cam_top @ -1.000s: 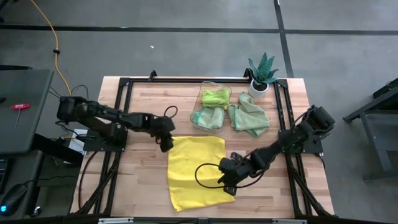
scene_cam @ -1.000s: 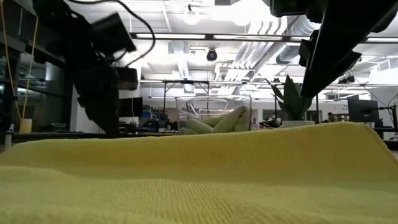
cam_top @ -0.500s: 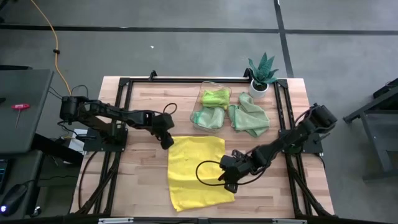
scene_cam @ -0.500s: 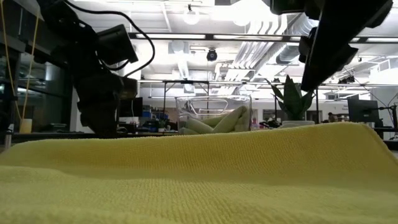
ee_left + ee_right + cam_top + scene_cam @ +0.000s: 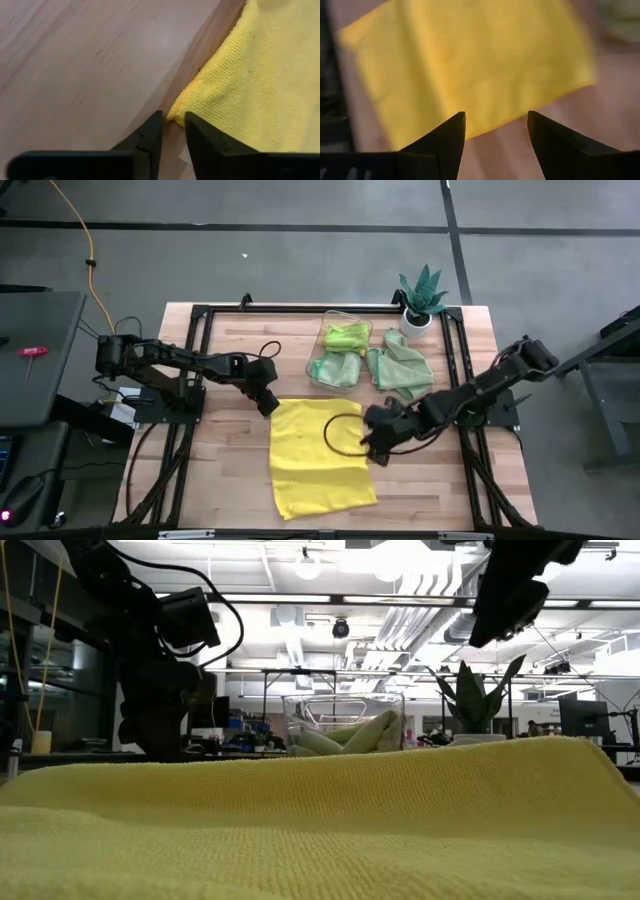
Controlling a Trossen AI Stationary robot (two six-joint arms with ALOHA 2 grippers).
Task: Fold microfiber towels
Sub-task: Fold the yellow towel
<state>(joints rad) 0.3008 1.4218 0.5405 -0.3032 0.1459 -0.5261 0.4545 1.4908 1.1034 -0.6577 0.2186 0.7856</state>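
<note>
Pinching, seemingly, the nubby yellow towel's [image 5: 250, 85] corner: left hand [image 5: 172, 131].

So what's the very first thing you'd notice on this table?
The big bright yellow towel spread flat on the near middle of the wooden table jumps out first. The left hand pinches at its far left corner, while the right hand hovers open over its right edge. Behind sit a clear bin of green towels and a spiky plant.
</note>
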